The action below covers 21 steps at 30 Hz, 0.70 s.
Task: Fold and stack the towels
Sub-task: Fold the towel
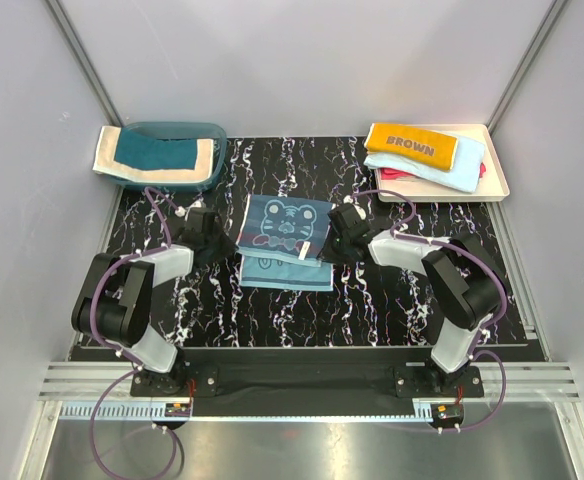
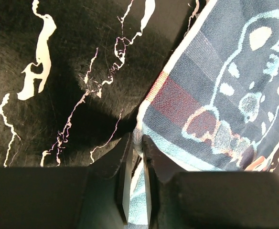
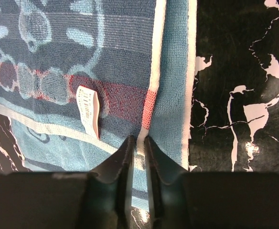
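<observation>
A dusty blue towel (image 1: 284, 238) with a cartoon outline lies on the black marbled mat, one layer folded askew over the other. My left gripper (image 1: 232, 243) is at its left edge. In the left wrist view the jaws stand nearly together, pinching the towel's light-bordered edge (image 2: 138, 138). My right gripper (image 1: 330, 236) is at the towel's right edge, shut on its white hem (image 3: 138, 143), with a white label (image 3: 88, 109) close by. An orange-yellow "BROWN" towel (image 1: 410, 146) lies on a light blue towel (image 1: 442, 170) and a red one (image 1: 392, 172).
A cream tray (image 1: 496, 172) at the back right holds the stacked towels. At the back left a translucent teal basin (image 1: 172, 131) holds a dark teal towel with a cream border (image 1: 152, 158), draped over its rim. Grey walls close in both sides.
</observation>
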Tool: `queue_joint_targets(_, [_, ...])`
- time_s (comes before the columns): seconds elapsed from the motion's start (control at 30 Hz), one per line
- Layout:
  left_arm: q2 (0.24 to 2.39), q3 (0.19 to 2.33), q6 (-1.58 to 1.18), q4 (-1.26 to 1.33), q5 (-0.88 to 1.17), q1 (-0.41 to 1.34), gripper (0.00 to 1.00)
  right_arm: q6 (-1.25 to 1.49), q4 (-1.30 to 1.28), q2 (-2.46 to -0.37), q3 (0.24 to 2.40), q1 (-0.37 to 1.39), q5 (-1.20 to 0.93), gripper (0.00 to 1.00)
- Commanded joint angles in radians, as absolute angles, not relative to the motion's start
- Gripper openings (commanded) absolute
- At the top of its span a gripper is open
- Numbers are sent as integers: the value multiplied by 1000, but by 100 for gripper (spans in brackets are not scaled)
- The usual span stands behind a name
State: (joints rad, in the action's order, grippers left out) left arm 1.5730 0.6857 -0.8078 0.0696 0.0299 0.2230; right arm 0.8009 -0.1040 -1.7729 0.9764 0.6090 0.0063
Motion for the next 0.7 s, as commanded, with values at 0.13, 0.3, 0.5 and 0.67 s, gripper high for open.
queue_joint_targets(0.13, [1557,727,-776,100,25,218,11,805,-120,-1749,1017,621,29,13])
queue_joint_targets(0.3, [1551,736,-772,91,34,218,5,798,-132,-1744,1025,620,32,4])
queue_joint_targets(0.5, [1514,758,-759,60,51,218,0,772,-193,-1703,1058,618,67,0])
queue_joint_targets(0.67, [1465,772,-758,34,74,221,0,756,-227,-1664,1072,618,86,0])
